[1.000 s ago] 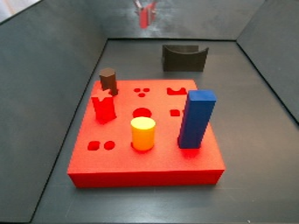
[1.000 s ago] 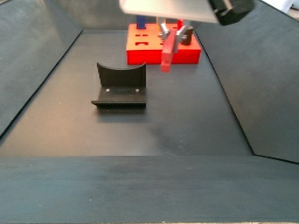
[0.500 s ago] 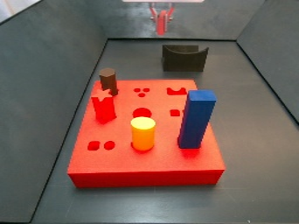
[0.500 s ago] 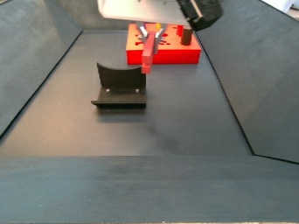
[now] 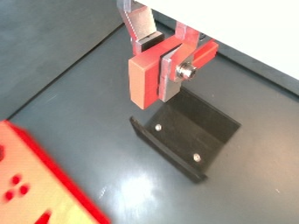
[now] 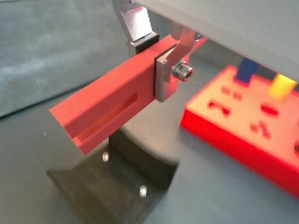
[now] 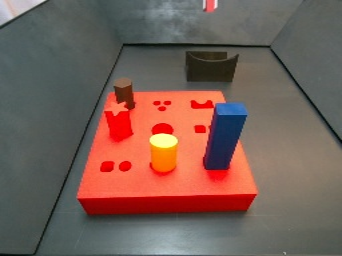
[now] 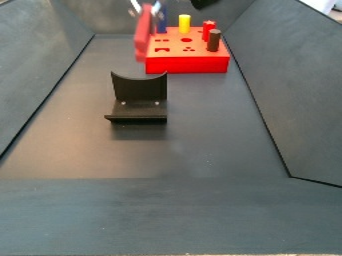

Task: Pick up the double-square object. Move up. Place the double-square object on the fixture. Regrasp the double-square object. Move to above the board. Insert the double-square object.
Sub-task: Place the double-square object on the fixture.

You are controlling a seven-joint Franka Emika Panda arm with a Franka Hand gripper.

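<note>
The gripper (image 5: 167,59) hangs high over the dark floor, its flat silver fingers (image 5: 176,63) pinched on one end of the double-square object (image 5: 145,79), a small thin plain-red slab that juts out from between the pads; in a wrist view it looks long and slanted (image 6: 107,108), clamped near one end only. That off-centre hold would explain why the task sends it to the fixture (image 8: 136,98), the small dark grey-black bracket with a U-shaped notch on top: I judge the slab is to be set there so it can be taken again in a better hold before insertion. Both wrist views show the fixture (image 5: 188,132) below the slab and clear of it, not touching. In a side view only the slab's tip shows at the upper edge (image 7: 210,5), well above the fixture (image 7: 211,66); in another it is blurred (image 8: 142,32). Bare floor lies all round the fixture, and the sloping dark walls stand well off. The board (image 7: 167,150), a large thick bright-red square slab with shaped holes, sits well apart from the fixture, crowded with a tall blue block (image 7: 225,136), a yellow cylinder (image 7: 163,153) and red and dark pegs.
</note>
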